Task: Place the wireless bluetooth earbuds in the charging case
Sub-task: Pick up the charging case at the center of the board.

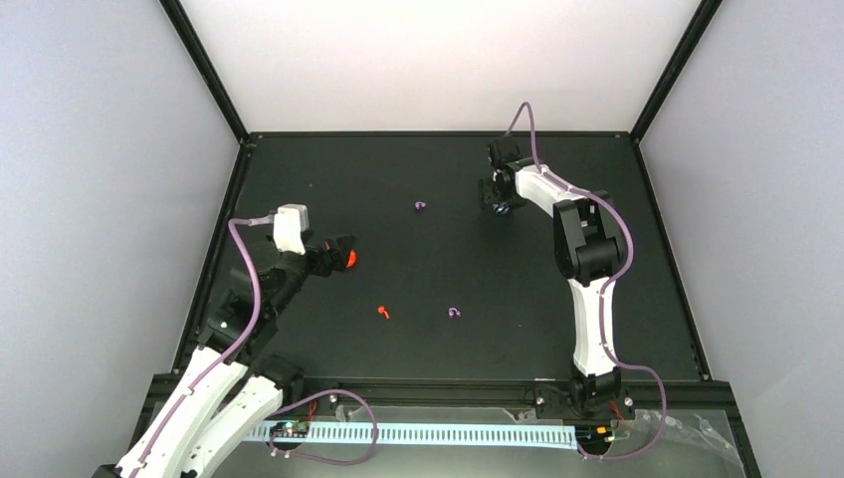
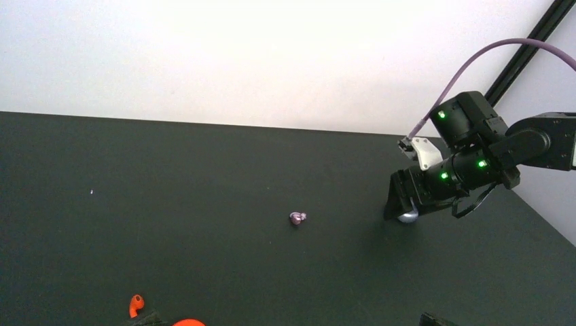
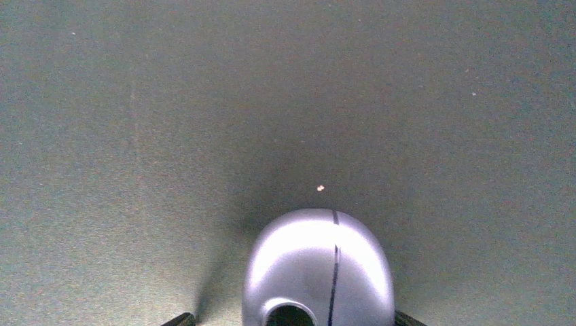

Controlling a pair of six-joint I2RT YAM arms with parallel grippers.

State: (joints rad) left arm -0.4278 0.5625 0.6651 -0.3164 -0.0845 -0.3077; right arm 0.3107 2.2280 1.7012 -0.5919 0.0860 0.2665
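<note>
A lavender charging case (image 3: 318, 265), shut with its seam showing, lies on the black table (image 1: 418, 269) at the back right. My right gripper (image 3: 293, 319) straddles it, open, with a gap on the left side and the right fingertip (image 3: 407, 318) close against it. In the left wrist view the same case (image 2: 408, 216) peeks out under that gripper. Two lavender earbuds (image 1: 420, 206) (image 1: 454, 313) and a red-orange earbud (image 1: 383, 312) lie loose mid-table. My left gripper (image 1: 343, 251) is open beside a red-orange case (image 1: 350, 259), whose edge (image 2: 188, 322) shows next to another orange earbud (image 2: 136, 305).
Black frame rails (image 1: 438, 133) edge the table at the back and sides, with white walls beyond. The right arm (image 1: 587, 249) stretches over the table's right half. A lavender earbud (image 2: 297, 218) lies between the two grippers.
</note>
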